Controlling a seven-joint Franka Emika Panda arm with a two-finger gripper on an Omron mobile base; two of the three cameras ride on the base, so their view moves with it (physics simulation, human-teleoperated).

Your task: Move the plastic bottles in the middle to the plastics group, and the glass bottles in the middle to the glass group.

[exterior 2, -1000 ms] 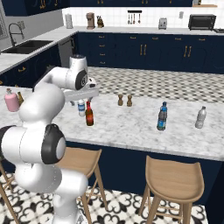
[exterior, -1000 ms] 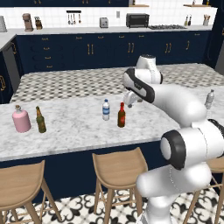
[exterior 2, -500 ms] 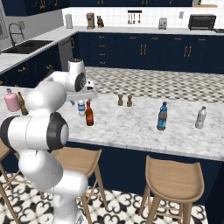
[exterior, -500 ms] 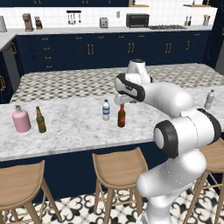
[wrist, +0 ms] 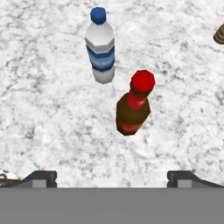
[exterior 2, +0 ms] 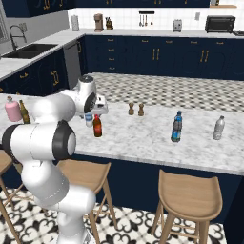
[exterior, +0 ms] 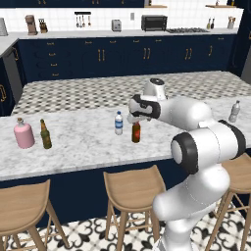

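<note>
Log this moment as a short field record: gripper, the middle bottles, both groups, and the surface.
gripper: open, above the middle bottles, holding nothing
red-brown glass bottle: upright, red cap, right below the hand
clear water bottle: upright, blue cap, beside the red-brown one, apart from it
glass group: pink flask and olive-green bottle, at the counter's left end
plastics group: blue bottle and clear grey bottle, toward the right end
surface: marble counter
</note>
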